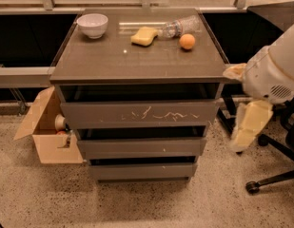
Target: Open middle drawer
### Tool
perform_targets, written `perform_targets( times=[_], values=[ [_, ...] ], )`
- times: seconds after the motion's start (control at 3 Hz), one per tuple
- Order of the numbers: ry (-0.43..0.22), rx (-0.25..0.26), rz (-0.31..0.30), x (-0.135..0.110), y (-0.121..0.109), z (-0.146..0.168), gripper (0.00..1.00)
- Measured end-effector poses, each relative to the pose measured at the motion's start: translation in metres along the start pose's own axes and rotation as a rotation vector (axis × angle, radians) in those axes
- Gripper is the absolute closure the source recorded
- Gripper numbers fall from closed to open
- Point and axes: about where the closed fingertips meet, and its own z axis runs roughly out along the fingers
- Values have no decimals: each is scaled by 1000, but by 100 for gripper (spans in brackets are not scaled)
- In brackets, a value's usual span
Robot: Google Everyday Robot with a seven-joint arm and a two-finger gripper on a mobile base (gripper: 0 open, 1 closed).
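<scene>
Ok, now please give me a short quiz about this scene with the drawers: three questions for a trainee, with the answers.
1. True or false: the hand is touching the middle drawer.
2. Which drawer front carries the long white scratches? A. top B. middle C. bottom
3. Fill in: at the back left of the cabinet top stands a white ____.

Key
1. False: the hand hangs to the right of the three drawer fronts, apart from them.
2. A.
3. bowl.
</scene>
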Motion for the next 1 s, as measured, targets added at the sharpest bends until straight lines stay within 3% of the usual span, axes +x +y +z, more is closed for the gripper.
perform_targets(
  times=[0.67, 1.0],
  values=[
    [-216, -84, -31, -13, 20, 124, 0],
    [-204, -91, -28, -8, 20, 130, 0]
  ],
)
